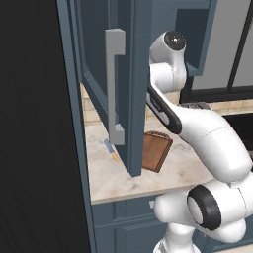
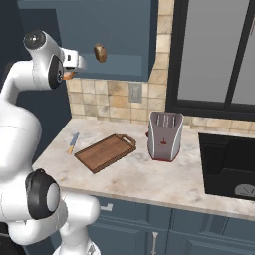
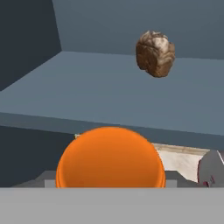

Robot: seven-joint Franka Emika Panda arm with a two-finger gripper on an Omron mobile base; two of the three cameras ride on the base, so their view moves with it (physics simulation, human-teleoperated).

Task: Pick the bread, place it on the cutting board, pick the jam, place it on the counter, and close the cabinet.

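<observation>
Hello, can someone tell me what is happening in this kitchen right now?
A white robot arm is reaching up to the open wall cabinet. The orange jam jar sits right at its hand, apparently between the fingers, though a firm grip cannot be confirmed. The bread is up at the cabinet, not on the cutting board, which lies bare on the counter beside the toaster. The cabinet door is open.

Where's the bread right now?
The bread sits inside the open cabinet, upper left in the right base view, just beyond the jam.
</observation>
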